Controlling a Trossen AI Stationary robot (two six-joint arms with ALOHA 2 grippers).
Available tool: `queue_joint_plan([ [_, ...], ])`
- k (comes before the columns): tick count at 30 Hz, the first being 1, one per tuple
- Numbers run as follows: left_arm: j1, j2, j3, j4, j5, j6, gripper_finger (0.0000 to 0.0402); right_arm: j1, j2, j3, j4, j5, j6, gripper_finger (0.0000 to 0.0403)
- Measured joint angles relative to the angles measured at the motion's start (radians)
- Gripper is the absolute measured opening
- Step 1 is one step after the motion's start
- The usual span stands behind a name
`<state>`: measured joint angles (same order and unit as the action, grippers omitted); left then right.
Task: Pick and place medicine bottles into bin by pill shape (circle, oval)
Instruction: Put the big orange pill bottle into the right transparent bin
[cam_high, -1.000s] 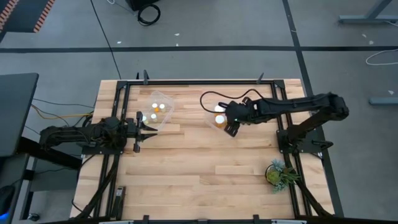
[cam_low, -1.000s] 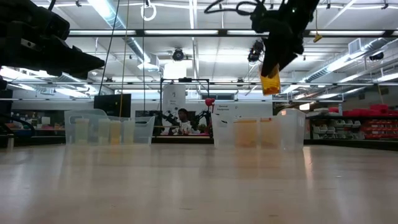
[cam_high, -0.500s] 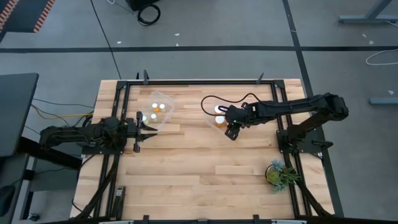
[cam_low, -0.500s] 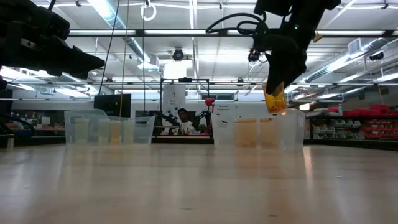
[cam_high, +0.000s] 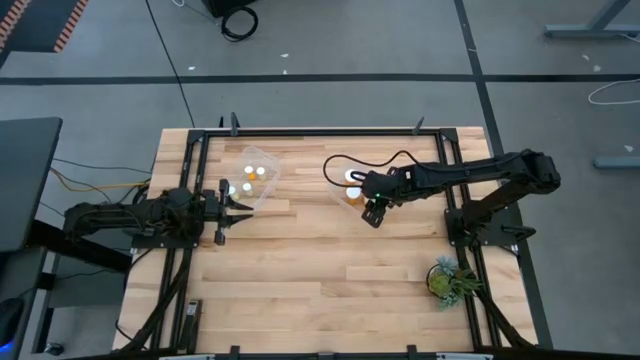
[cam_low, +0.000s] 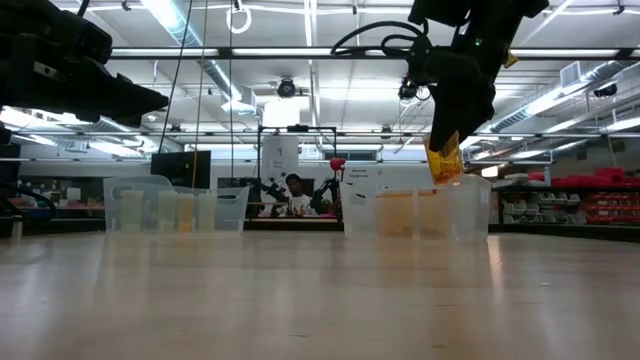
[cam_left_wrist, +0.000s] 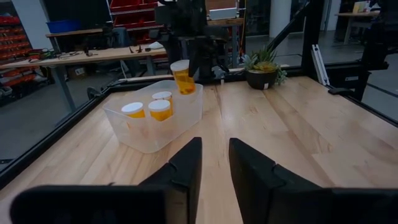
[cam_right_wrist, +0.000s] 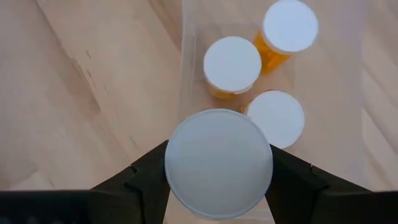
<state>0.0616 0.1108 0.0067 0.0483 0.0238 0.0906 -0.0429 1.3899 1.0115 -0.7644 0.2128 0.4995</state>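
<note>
My right gripper (cam_high: 372, 207) is shut on an orange pill bottle (cam_low: 442, 162) with a white cap (cam_right_wrist: 217, 163), held above the clear right bin (cam_low: 400, 214). That bin holds three white-capped bottles (cam_right_wrist: 232, 65), standing on their bases. The clear left bin (cam_high: 256, 160) holds four more bottles (cam_high: 247, 173). My left gripper (cam_left_wrist: 214, 163) is open and empty, level above the table beside the left bin's near side. My right gripper pinches the bottle between its two fingers (cam_right_wrist: 144, 180) at its upper part, on either side of the cap's rim (cam_right_wrist: 171, 168). The fingers come from above, pointing down. The bottle hangs below them, slightly tilted, its orange lower end (cam_low: 441, 170) clear just over the bin's rim.
A green potted plant (cam_high: 447, 280) stands at the table's near right. Black frame rails (cam_high: 300, 131) run along the table's far edge and sides. Bare wood lies between the bins and toward the near edge.
My right gripper has gone down toward the right bin with the bottle and tipped a little, so the bottle now hangs slightly tilted just above the bin's rim. It has barely moved in the last half second.
</note>
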Motion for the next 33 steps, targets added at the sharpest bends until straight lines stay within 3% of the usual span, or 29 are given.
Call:
queue_joint_plan([
  [18,0.0,0.0,0.0,0.0,0.0,0.0,0.0091,0.0,0.0,-0.004,0.029,0.04,-0.003,0.0223],
  [33,0.0,0.0,0.0,-0.001,0.0,0.0,0.009,-0.001,0.001,-0.222,0.224,0.054,-0.013,0.0223],
])
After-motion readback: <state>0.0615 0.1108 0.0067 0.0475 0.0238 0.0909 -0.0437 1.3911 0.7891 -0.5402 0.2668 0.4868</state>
